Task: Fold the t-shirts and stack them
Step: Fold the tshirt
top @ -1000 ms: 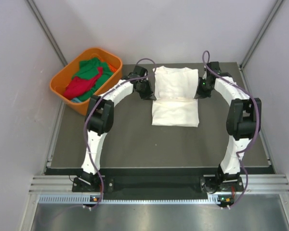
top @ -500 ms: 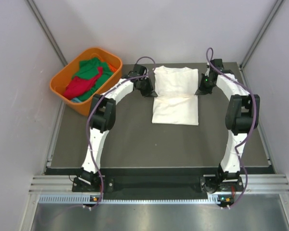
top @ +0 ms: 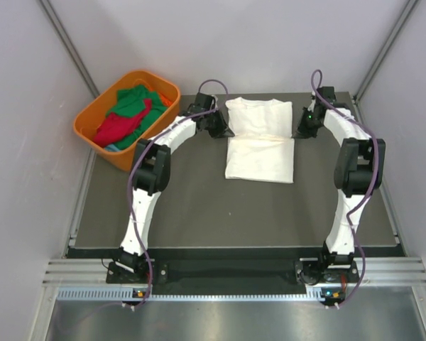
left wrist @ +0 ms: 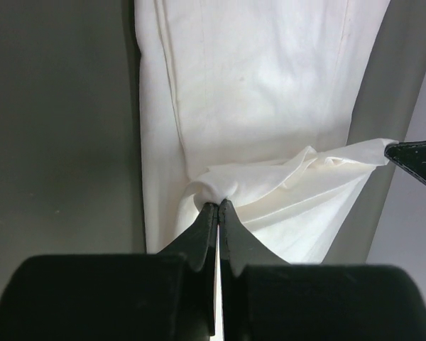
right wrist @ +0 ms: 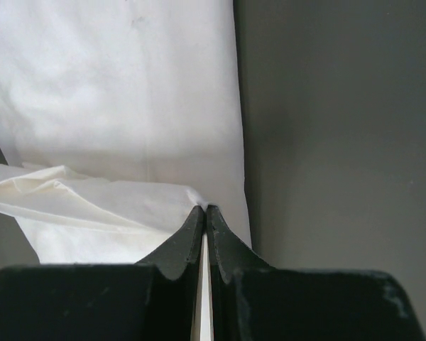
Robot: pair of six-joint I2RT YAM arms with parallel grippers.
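1. basket, far left: green and red shirts heaped inside, unchanged.
2. left gripper: jaws closed, pinching the left edge of white shirt; farther back than a second ago.
3. white shirt: mid-table, part-folded, the lifted fold drawn rearward.
4. right gripper: closed on the shirt's right edge, likewise farther back.

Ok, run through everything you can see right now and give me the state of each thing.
white t-shirt, on the table, partly folded, cloth pinched at both sides
left pincer, shut on the white t-shirt
right pincer, shut on the white t-shirt
orange basket, upright, holding shirts
green t-shirt, crumpled in the basket, unfolded
red t-shirt, crumpled in the basket, unfolded
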